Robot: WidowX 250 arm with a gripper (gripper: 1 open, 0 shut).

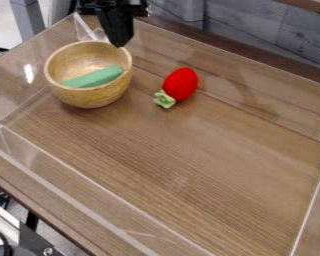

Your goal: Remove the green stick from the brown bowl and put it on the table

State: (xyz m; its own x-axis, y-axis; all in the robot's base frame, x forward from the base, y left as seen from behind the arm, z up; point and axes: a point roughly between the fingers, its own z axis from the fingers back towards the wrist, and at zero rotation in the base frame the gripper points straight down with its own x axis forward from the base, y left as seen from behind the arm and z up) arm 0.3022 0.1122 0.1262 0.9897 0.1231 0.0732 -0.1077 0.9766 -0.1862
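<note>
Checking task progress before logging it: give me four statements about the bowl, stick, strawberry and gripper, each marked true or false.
1. The green stick lies inside the brown bowl. True.
2. The gripper holds the green stick. False: it is shut on nothing, above the bowl's far rim.
3. The strawberry toy sits in the bowl. False: it lies on the table beside the bowl.
4. The bowl stands upright. True.

The brown bench (190, 180) holds a bowl (89, 75) at ten o'clock and a strawberry (179, 84) near twelve.
</note>
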